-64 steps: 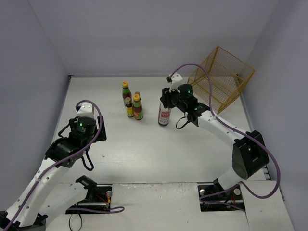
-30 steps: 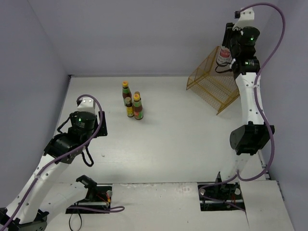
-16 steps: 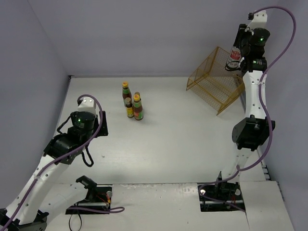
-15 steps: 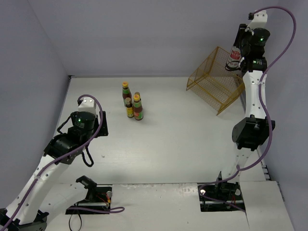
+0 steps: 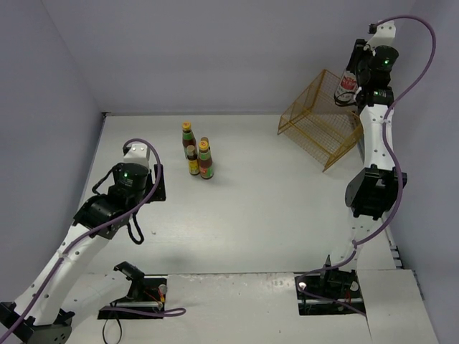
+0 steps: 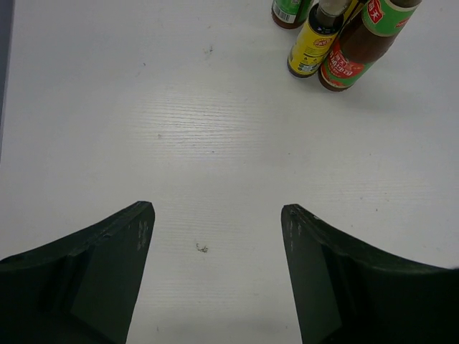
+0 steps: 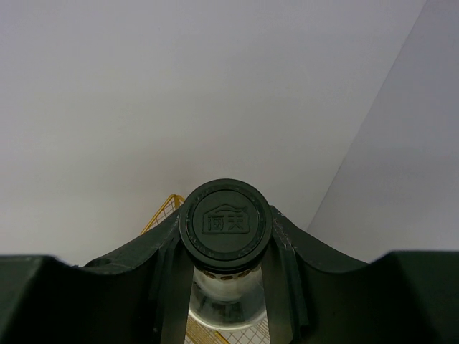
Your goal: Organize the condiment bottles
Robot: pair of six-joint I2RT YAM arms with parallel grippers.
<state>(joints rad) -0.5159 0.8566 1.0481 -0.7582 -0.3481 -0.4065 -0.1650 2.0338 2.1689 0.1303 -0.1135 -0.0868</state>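
Left gripper is being held released with nothing between the fingers. It is low over the table, well apart from the basket on its near-left side. It is being aimed at bare table near the bottle group, so it is probably being staged for a pick there.

The bottle group is being shown upright and bunched, well to the left of the basket. One red yellow-capped bottle is at the back, a second red bottle is in front, and a yellow-labelled brown bottle is just beside it. A fourth is being mostly hidden behind them, so its type cannot be told.

The black-capped bottle is being carried by the right gripper. The fingers are being clenched on the neck just under the cap, and the bottle is hanging upright. It is being held high over the basket's far-right rim, not yet inside.

The neck grip is probably being used so the body can be lowered past the wire without the fingers fouling. The basket is being seen tilted rather than flat, so the rim is being judged the likely snag point on descent.
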